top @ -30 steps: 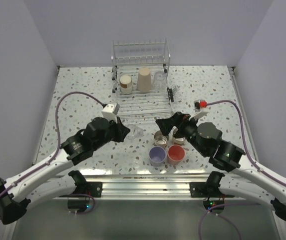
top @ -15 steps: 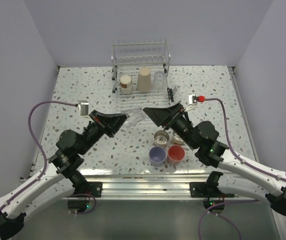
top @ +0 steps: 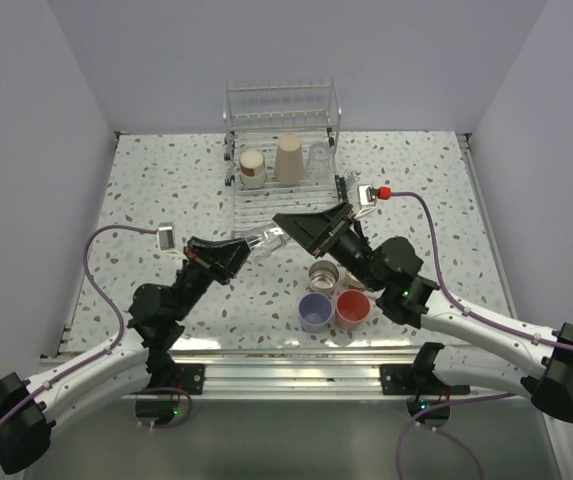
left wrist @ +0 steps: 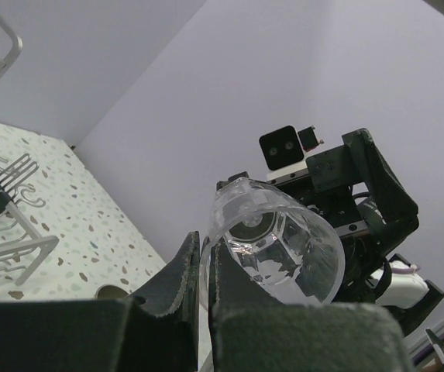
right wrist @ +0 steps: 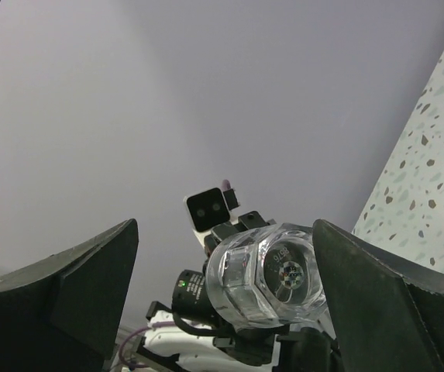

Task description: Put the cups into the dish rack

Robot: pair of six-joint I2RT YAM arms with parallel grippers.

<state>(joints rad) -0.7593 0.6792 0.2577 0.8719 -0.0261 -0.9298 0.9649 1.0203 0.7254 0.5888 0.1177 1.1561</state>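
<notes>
The left gripper (top: 258, 243) is clenched on the rim of a clear cup (top: 273, 238), holding it tilted in the air over the counter's (top: 146, 180) middle. Its base points at the right gripper (top: 304, 224), whose jaws stand wide apart on either side of it. The dish rack (top: 281, 105) sits at the far edge, holding three cups (beige (top: 288, 158) in the centre). Lavender (top: 315, 311) and coral-pink (top: 352, 309) cups stand side by side toward the near edge.
</notes>
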